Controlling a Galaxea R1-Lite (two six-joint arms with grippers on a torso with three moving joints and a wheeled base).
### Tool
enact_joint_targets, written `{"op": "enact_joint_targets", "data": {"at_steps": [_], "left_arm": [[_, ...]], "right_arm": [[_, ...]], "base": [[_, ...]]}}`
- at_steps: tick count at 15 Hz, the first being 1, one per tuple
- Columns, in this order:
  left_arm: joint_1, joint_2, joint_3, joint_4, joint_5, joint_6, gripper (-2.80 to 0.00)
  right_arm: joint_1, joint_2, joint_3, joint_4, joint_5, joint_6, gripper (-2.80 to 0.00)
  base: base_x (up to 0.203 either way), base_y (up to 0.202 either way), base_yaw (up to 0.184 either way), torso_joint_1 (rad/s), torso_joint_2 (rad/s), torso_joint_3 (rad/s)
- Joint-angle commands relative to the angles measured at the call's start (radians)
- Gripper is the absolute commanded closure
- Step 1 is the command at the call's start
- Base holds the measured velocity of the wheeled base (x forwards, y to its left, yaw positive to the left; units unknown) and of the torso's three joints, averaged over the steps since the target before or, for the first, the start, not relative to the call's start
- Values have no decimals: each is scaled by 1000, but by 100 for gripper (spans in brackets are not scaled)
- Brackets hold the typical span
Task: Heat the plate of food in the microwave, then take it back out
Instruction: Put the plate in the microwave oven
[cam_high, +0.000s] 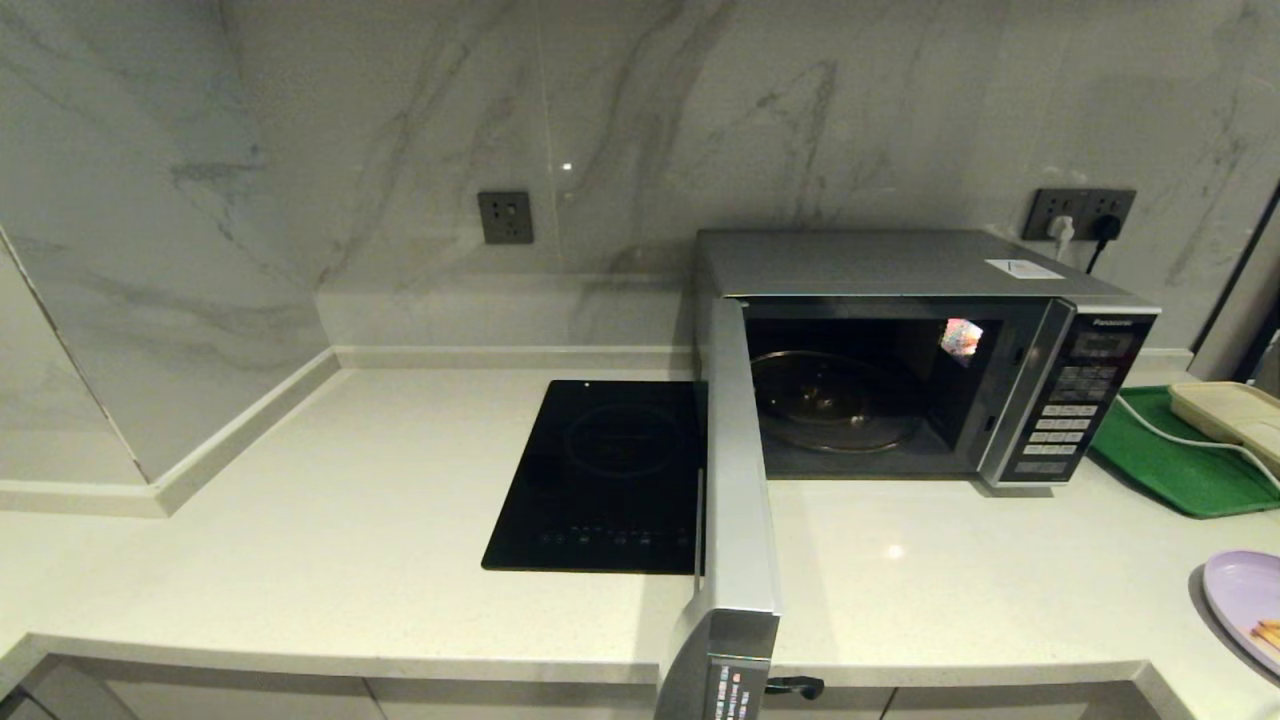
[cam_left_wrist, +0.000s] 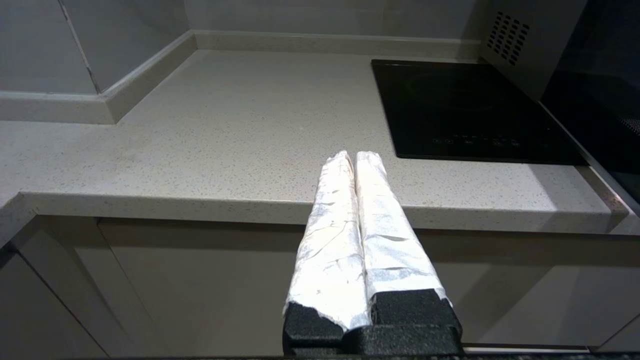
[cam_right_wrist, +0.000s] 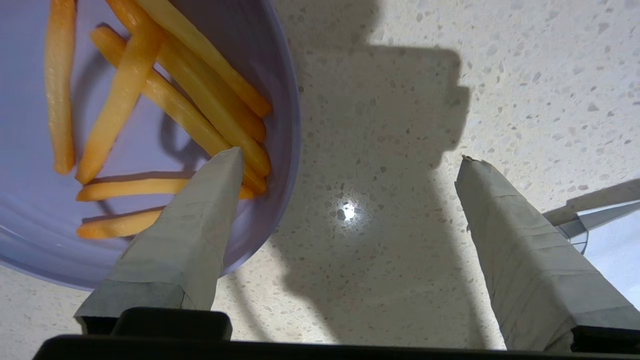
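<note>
Two pincers need your attention, and only the right one is near the food. Your right pincer hangs spread wide above the speckled desk, one finger over the rim of the plate of food, the other over bare desk clear of the plate; it grips nothing. Several orange-yellow fries lie on the lavender plate. From the head camera you see the plate on the desk to the right of the microwave and nearer the front edge, past the green tray and the cream box on it. The microwave's door is swung fully open toward you, showing the glass turntable with nothing on it. Your left pincer is pressed together, holding nothing, at the desk's front edge, left of the microwave and the black induction cooktop beside it.
</note>
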Motion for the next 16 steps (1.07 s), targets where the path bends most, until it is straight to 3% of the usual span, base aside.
{"op": "enact_joint_targets", "data": {"at_steps": [1,16], "left_arm": [[0,-2,0,-1,0,-1,0],[0,0,0,-1,0,-1,0]], "right_arm": [[0,0,6,4,-1,2,-280],[3,64,3,-56,1,2,-280]], "base": [[0,0,0,0,0,0],[0,0,0,0,0,0]]}}
